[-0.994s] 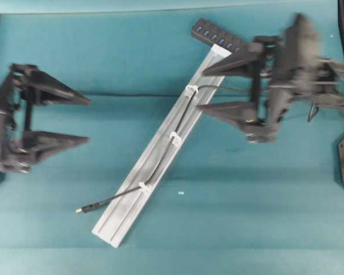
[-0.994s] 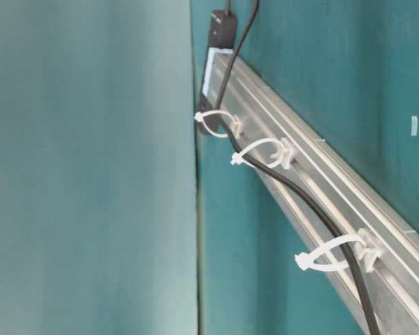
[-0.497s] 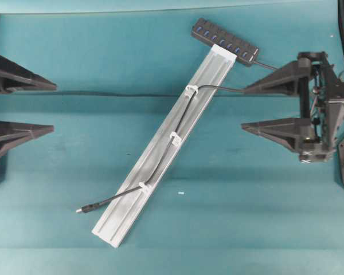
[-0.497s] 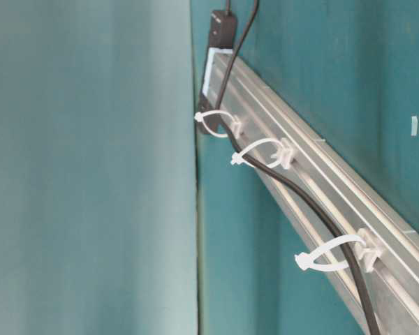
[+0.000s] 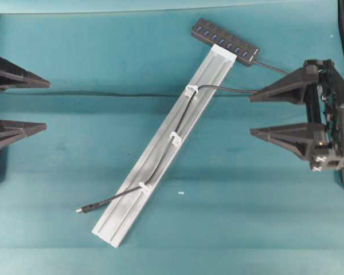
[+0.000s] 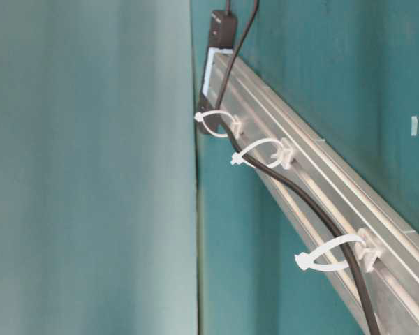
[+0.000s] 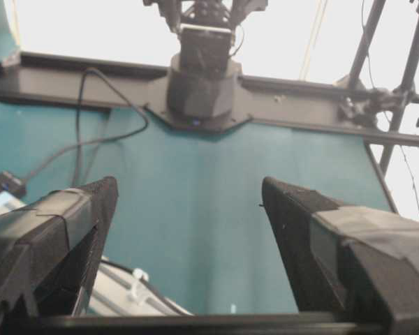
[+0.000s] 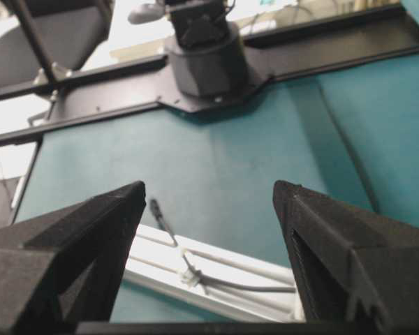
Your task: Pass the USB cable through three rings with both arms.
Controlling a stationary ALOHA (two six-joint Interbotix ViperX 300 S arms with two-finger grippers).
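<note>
With the left gripper (image 5: 45, 106) and right gripper (image 5: 251, 114) released (frame edges), the USB cable (image 5: 160, 158) might slip from the three rings (image 5: 174, 137) if snagged.

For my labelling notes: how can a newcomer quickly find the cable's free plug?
Find the silver rail lying diagonally on the teal table. At its lower end, the USB cable leaves the last ring; the metal-tipped plug lies leftward, off the rail.
</note>
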